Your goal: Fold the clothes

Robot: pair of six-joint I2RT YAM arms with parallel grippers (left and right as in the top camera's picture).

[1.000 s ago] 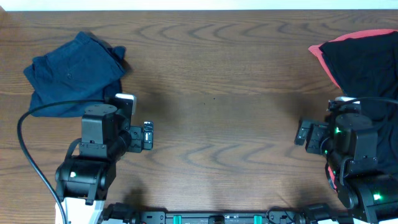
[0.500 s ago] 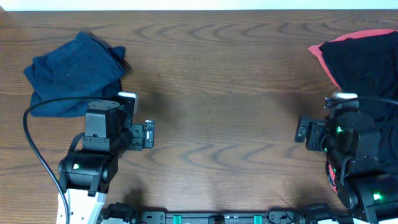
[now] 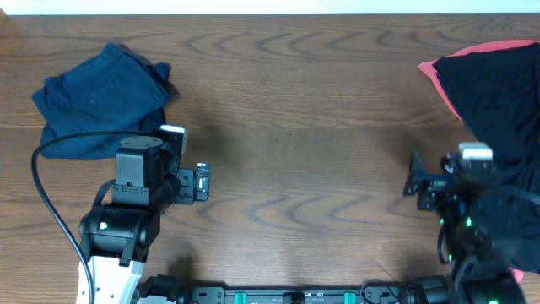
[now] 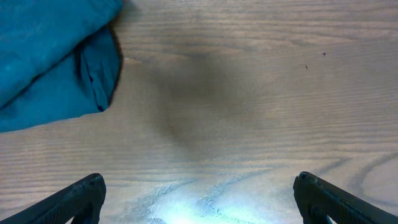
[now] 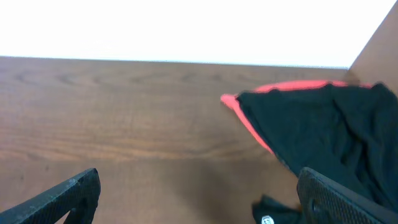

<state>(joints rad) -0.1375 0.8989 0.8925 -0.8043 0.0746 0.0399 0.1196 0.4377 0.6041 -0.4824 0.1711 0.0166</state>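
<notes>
A dark wood-grain table [image 3: 295, 110] meets a white wall [image 5: 186, 28].

We see a smooth wood-grain table [image 3: 304, 93], faintly glossy. The navy shorts [image 3: 93, 105] and black garment [image 3: 498, 84] are soft matt cloth.

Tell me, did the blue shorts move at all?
No. The blue shorts lie at the same far-left spot on the table, with the same folds against the wood grain.

The left arm [image 3: 135, 198] is matte black with a white cap and looping black cable [image 3: 35, 171]. The right arm [image 3: 464, 207] shows green lights. The left gripper [image 4: 199, 198] has black fingers [image 4: 78, 199].
</notes>
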